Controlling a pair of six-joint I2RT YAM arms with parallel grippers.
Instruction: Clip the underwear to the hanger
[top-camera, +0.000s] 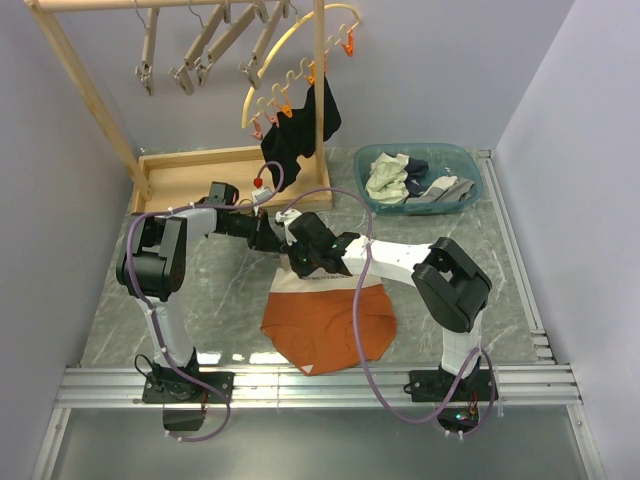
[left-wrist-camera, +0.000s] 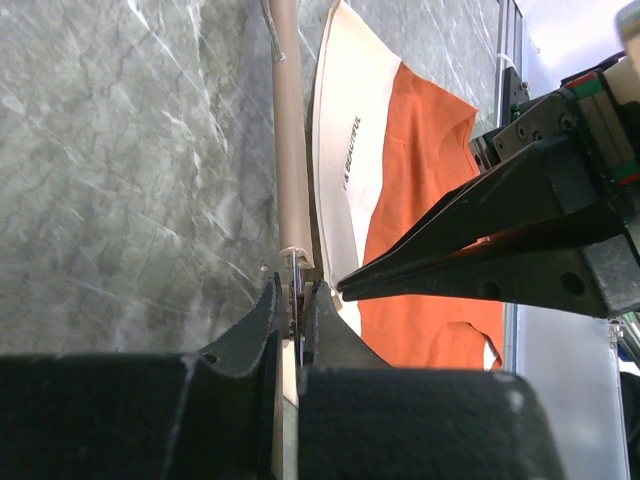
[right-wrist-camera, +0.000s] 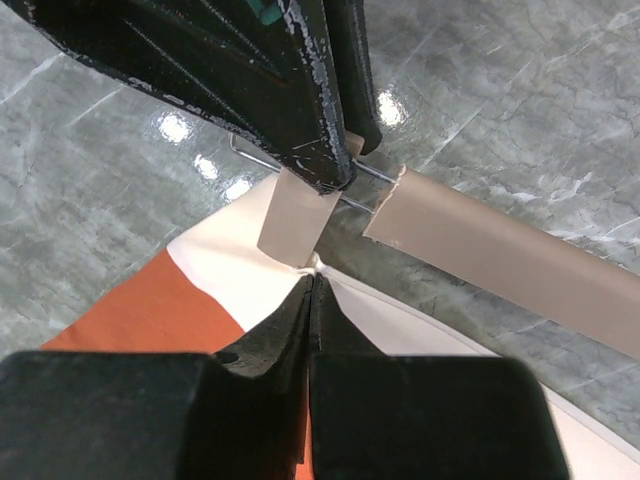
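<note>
The rust-orange underwear (top-camera: 330, 325) lies flat on the table with its off-white waistband (left-wrist-camera: 352, 130) at the far side. The wooden hanger (left-wrist-camera: 289, 150) lies along the waistband's edge; in the top view the grippers hide it. My left gripper (left-wrist-camera: 297, 292) is shut on the hanger's metal clip at the bar's end. My right gripper (right-wrist-camera: 314, 276) is shut on a pinch of the waistband (right-wrist-camera: 230, 245), held right against the clip's paddle (right-wrist-camera: 296, 212). In the top view both grippers, left (top-camera: 272, 238) and right (top-camera: 298, 262), meet at the waistband's left corner.
A wooden rack (top-camera: 85, 85) with spare hangers (top-camera: 205, 50) stands at the back left. A yellow hoop (top-camera: 290, 40) with orange pegs holds a black garment (top-camera: 300, 135). A wooden tray (top-camera: 190, 170) and a teal basket (top-camera: 470, 160) of clothes sit behind.
</note>
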